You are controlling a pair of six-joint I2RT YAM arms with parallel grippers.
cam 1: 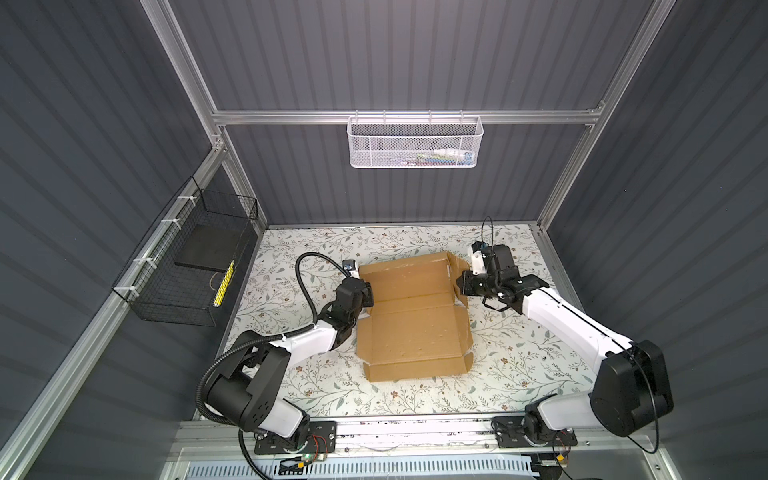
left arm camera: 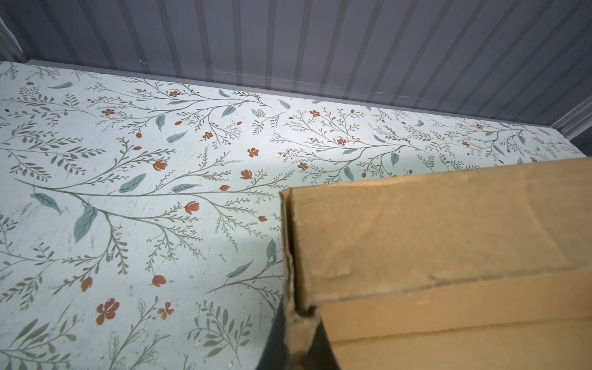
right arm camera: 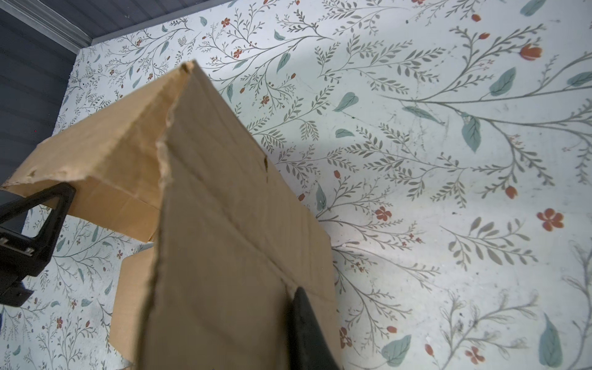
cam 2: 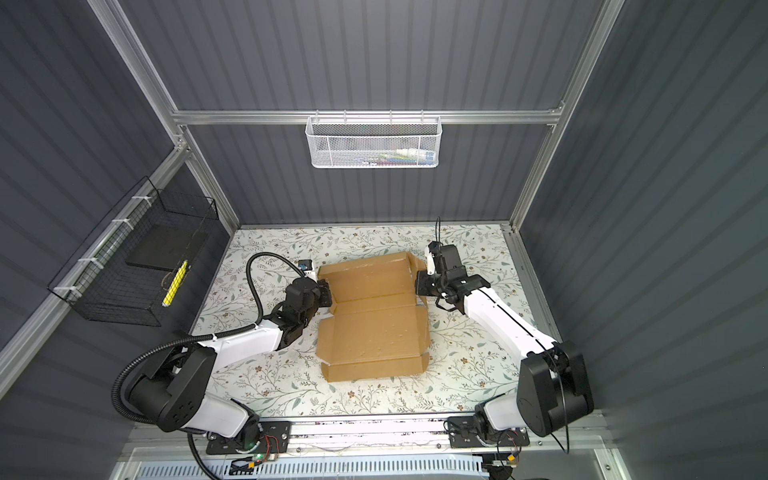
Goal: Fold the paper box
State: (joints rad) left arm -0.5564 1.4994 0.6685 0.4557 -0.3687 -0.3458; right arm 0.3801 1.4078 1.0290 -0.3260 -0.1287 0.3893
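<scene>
Tabletop [cam 1: 415, 399], paper box [cam 1: 415, 328] held between left end effector [cam 1: 368, 298], right end effector [cam 1: 460, 286]

1. Table [cam 1: 415, 399]: white top printed with green sprigs and small red flowers; bare beyond the outer side of each claw.
2. Box [cam 1: 415, 328]: brown cardboard, opened out, between the left claw [cam 1: 366, 297] and the right claw [cam 1: 461, 286]; its near part lies flat on the table.

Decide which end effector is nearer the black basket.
Left. The left end effector grips the box edge facing the basket; the right end effector grips the opposite edge.
</scene>
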